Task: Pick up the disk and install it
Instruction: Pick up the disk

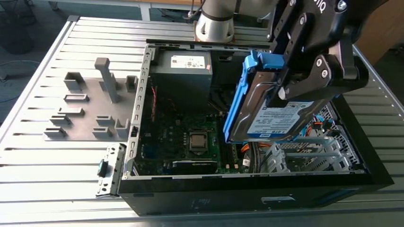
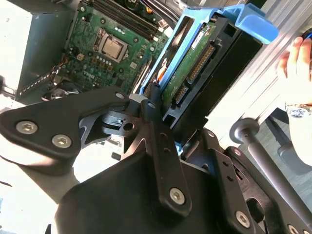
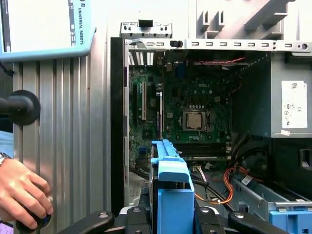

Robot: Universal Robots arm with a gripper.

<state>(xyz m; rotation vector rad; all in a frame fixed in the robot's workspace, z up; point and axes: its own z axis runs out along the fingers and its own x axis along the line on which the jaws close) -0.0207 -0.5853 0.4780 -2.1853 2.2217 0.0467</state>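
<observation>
The disk is a silver drive with a white-and-blue label and a blue bracket round its edges. It hangs on edge, tilted, above the open computer case, over the side at the exterior view's right. My black gripper is shut on its upper part. In the second wrist view the disk shows its green circuit side and connector between the gripper fingers. In the first wrist view the blue bracket of the disk rises from the gripper, with the case interior beyond.
Inside the case lie a motherboard, a grey power supply box and a metal drive cage with orange cables. A grey fixture plate with pegs sits at the exterior view's left. A person's hand holds a black object at the first wrist view's lower left.
</observation>
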